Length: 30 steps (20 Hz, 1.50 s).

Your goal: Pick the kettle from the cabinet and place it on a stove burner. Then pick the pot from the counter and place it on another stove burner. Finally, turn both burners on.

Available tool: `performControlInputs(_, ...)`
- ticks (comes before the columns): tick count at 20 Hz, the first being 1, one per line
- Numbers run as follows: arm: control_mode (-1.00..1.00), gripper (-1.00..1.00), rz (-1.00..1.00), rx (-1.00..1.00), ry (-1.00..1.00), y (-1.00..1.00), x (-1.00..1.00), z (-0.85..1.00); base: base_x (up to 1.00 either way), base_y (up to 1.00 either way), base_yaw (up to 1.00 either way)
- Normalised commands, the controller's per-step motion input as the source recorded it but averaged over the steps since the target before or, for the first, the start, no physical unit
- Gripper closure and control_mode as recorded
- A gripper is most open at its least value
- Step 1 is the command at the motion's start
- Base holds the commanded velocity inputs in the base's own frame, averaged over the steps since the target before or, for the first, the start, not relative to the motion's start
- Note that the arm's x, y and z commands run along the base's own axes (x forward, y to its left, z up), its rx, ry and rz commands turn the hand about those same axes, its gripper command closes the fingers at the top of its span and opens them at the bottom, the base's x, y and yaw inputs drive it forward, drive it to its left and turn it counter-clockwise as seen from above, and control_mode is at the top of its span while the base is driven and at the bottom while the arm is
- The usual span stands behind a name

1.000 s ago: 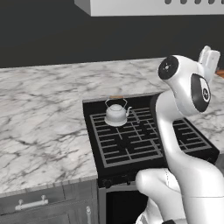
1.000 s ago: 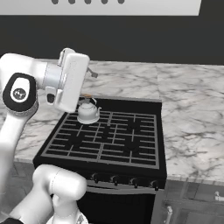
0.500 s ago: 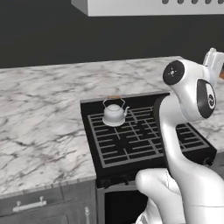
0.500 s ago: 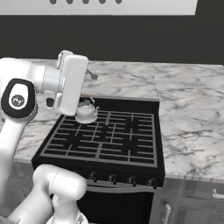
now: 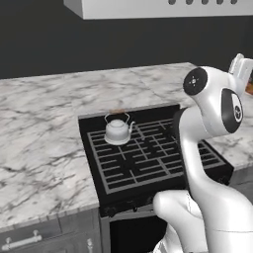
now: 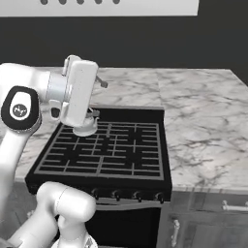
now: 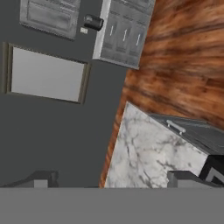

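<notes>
The kettle [image 5: 117, 131] is small, rounded and silvery-white, with a thin arched handle, and it sits upright on the back left burner [image 5: 120, 140] of the cooktop. In the right base view the kettle [image 6: 85, 127] is mostly hidden behind the white hand; just its pale base shows on the grate. The burners are black square-grid grates, matte and hard-edged, set in a flat black stove [image 6: 104, 150] with a row of dark knobs [image 6: 127, 195] along its front edge.

The counter [image 5: 40, 133] is white marble with grey veins. It wraps the stove on the left, behind and on the right, where the counter [image 6: 203, 126] runs wide and bare to its squared corner. Dark grey drawers [image 5: 29, 240] with pale bar handles sit under the slab. Behind it all stands a dark wall, with a light hood [image 5: 163, 8] overhead.

The gripper [image 7: 113, 181] is raised well above the stove and carries nothing; its two dark fingertips [image 7: 38, 180] stand wide apart at the bottom of the hand view. That view looks along the hand at a marble slab corner [image 7: 148, 153], warm brown wood-grain flooring [image 7: 183, 57], grey panelled fronts [image 7: 122, 33] and a pale framed rectangle [image 7: 46, 74] on a dark surface.

The three other burners are bare, so the front row and the back right grate [image 6: 138, 133] lie open. The arm's white elbow [image 5: 217, 104] rises over the stove's right side.
</notes>
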Motion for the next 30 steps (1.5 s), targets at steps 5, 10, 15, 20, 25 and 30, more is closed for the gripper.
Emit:
performControlInputs(5,1.00,-1.00,0.00,0.00,0.00,0.00,0.00,0.00,-0.13,-0.36,-0.24)
performControlInputs(10,1.00,-1.00,0.00,0.00,0.00,0.00,0.00,0.00,-0.16,-0.41,-0.27)
performControlInputs(15,1.00,-1.00,0.00,0.00,0.00,0.00,0.00,0.00,-0.11,-0.41,-0.29)
performControlInputs(20,1.00,-1.00,0.00,0.00,0.00,0.00,0.00,0.00,-0.04,-0.38,-0.30)
performControlInputs(25,1.00,-1.00,0.00,0.00,0.00,0.00,0.00,0.00,0.00,-0.37,-0.32)
performControlInputs(30,1.00,-1.00,0.00,0.00,0.00,0.00,0.00,0.00,0.00,-0.20,-0.36)
